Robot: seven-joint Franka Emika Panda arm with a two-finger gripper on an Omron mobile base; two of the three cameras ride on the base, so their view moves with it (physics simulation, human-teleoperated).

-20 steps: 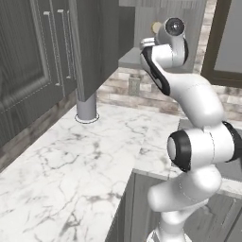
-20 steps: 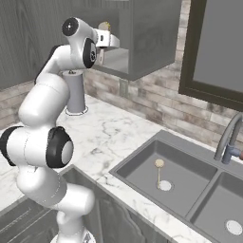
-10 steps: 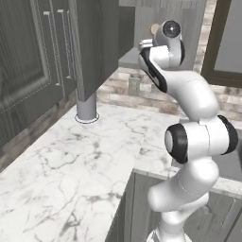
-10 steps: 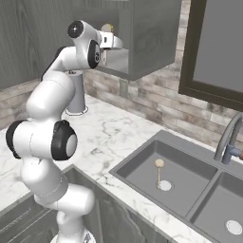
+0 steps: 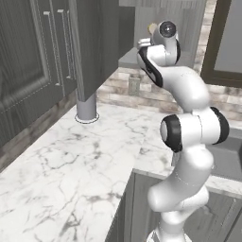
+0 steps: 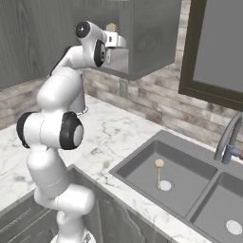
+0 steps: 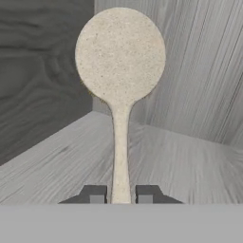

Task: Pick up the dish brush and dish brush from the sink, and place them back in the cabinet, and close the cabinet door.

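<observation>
My gripper is shut on the thin wooden handle of a dish brush, whose round cream head stands upright in front of me. The brush is inside the open grey wood-grain cabinet, above its flat shelf; whether it touches the shelf I cannot tell. From the right base, my gripper is at the cabinet's opening with the brush head just above it. The other dish brush lies in the left basin of the dark sink. The cabinet door stands open.
A curved steel tap rises behind the sink, under a dark-framed window. A grey cylinder stands on the marble counter below the open door. Dark tall cabinets with bar handles line the left side.
The hand has moved a little farther toward the cabinet with the brush still in it, and the arm's elbow has shifted. The brush in the sink has not moved.
</observation>
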